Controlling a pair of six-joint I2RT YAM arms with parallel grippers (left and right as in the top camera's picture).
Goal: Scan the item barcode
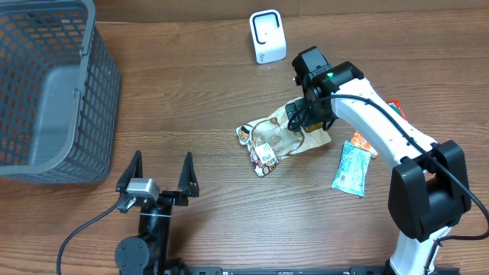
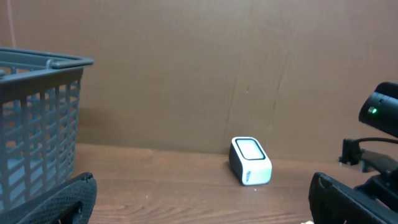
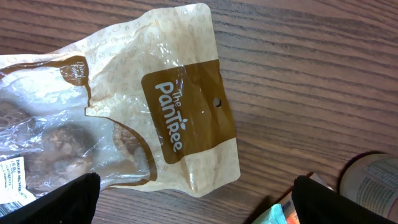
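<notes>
scan not started: right gripper (image 3: 196, 202) hangs wide open over the clear-and-brown plastic snack pouch (image 3: 180, 124), holding nothing.

the pouch lies flat on the wooden table (image 1: 191, 92), directly under the right jaws and between them, not yet gripped or lifted. the small white box scanner (image 1: 267, 36) stands well beyond those jaws, so the pick-up, the carry and the presenting to the scanner all look left to do. the left gripper (image 1: 160, 174) is also fully spread and empty, with the scanner far ahead of its jaws. only 1 white label (image 3: 12, 180) shows on the pouch, cut off at the edge of the right wrist view and too small from overhead to tell whether it carries the barcode. a printed round object (image 3: 373, 180) just past the right-hand fingertip is also cropped and unclear.
</notes>
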